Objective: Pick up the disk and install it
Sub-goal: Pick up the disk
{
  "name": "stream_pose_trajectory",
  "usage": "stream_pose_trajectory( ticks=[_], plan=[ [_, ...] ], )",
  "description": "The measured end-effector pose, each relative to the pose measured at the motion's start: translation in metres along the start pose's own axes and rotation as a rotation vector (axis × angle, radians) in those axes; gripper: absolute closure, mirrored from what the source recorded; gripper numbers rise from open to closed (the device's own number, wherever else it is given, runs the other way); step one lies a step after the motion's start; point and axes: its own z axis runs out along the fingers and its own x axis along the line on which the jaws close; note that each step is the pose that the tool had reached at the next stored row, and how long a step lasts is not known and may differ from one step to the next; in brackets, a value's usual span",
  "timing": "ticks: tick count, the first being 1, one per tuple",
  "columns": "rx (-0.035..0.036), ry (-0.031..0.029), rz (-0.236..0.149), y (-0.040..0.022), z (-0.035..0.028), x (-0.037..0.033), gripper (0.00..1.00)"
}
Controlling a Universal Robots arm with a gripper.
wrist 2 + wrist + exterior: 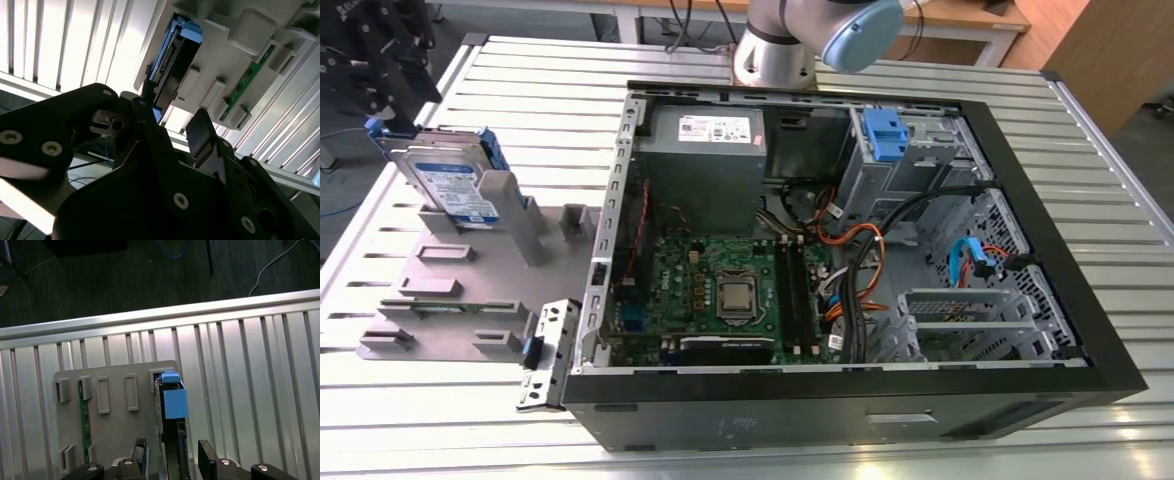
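I see disk (454,185) standing on edge in grey holder (427,300) on slatted table (520,80), to exterior view's left of open computer case (854,410). Gripper (172,452) spread wide, holding nothing. In first wrist view disk sits between fingers (206,455) (contact, I can't tell)

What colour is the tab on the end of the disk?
Blue. The tab on the disk shows best in the first wrist view.
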Motion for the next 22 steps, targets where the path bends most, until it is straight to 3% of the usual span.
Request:
stream_pose_trajectory(
  ticks=[14,22],
  plan=[
    [0.0000,0.0000,0.000,-0.0004,0.0165,0.0006,0.47],
    [0.0001,0.0000,0.000,-0.0004,0.0195,0.0005,0.47]
  ],
)
